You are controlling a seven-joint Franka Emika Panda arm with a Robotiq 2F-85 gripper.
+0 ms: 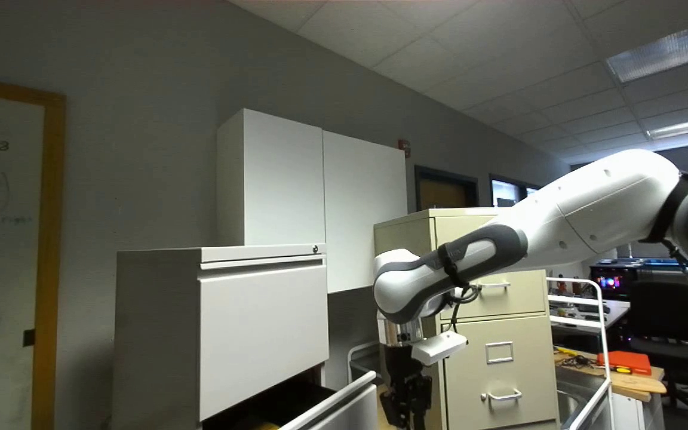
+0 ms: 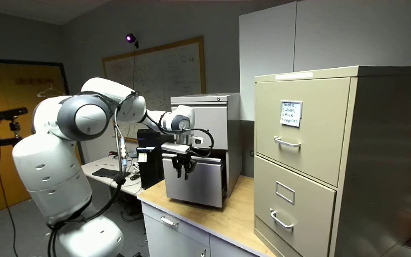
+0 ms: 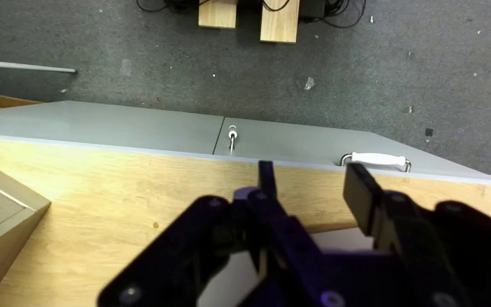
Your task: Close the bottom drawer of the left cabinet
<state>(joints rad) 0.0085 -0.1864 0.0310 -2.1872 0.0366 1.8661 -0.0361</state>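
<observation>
The left cabinet is pale grey-white metal, in both exterior views (image 1: 156,334) (image 2: 234,160). Its upper drawer is shut. Its bottom drawer (image 2: 194,187) stands pulled out, with a dark gap behind its rim; its front also shows in an exterior view (image 1: 350,412), with something yellow partly visible inside. My gripper (image 2: 183,175) points down in front of the drawer front, near its top edge. It also shows in an exterior view (image 1: 404,418). In the wrist view the gripper (image 3: 309,183) is open with nothing between its fingers; a pale strip of the drawer (image 3: 343,239) shows behind it. Contact cannot be told.
A beige filing cabinet (image 2: 298,200) stands on the wooden counter (image 2: 239,214) beside the left cabinet; its corner shows in the wrist view (image 3: 24,213). A white two-door cupboard (image 1: 284,179) hangs behind. A white handle (image 3: 377,159) juts from the counter's front.
</observation>
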